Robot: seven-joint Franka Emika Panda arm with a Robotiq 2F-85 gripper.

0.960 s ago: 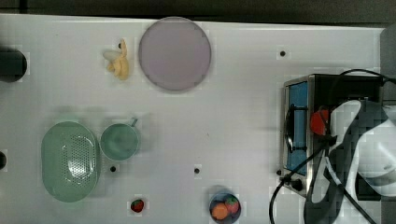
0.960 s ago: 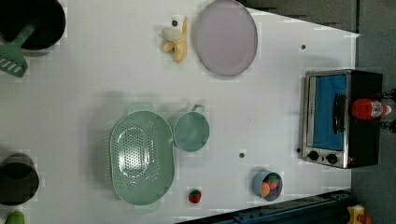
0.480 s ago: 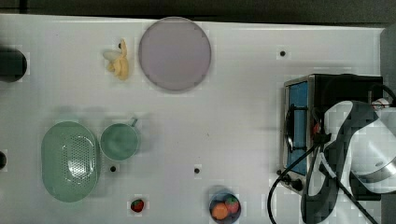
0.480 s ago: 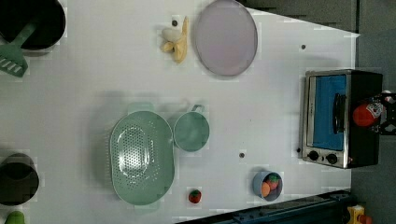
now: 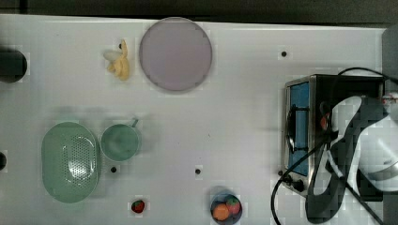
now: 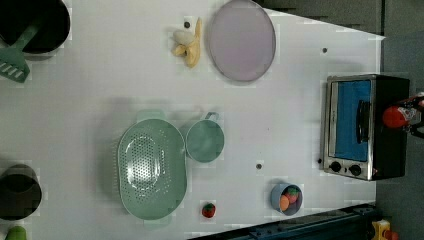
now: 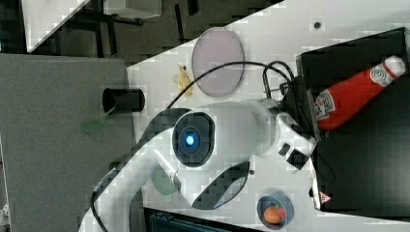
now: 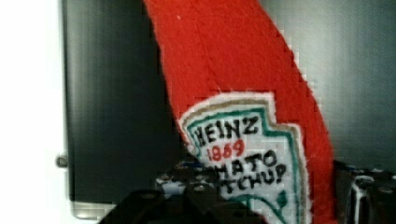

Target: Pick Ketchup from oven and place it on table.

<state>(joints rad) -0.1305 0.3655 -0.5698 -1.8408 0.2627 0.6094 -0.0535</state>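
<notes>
Red fabric ketchup bottle (image 7: 355,94), white cap, lies on its side on black top of boxy toaster oven (image 7: 367,159), silver front, bluish glass door. Pincer (image 7: 309,113) straddles bottle's labelled base end; fingers (image 8: 369,198) flank label, part-open; firm grip — cannot tell. Step: grasping. Next, by my reading: finish the squeeze, lift clear of oven, carry over white table (image 5: 234,122), set down.

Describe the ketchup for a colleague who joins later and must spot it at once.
Find the boxy toaster oven with the blue glass door at the table's end, near the robot arm. Lying on its flat black top is the ketchup, a red bottle with a white cap. Its white label lettered with a brand name sets it apart from the small red strawberry down on the tabletop.
</notes>
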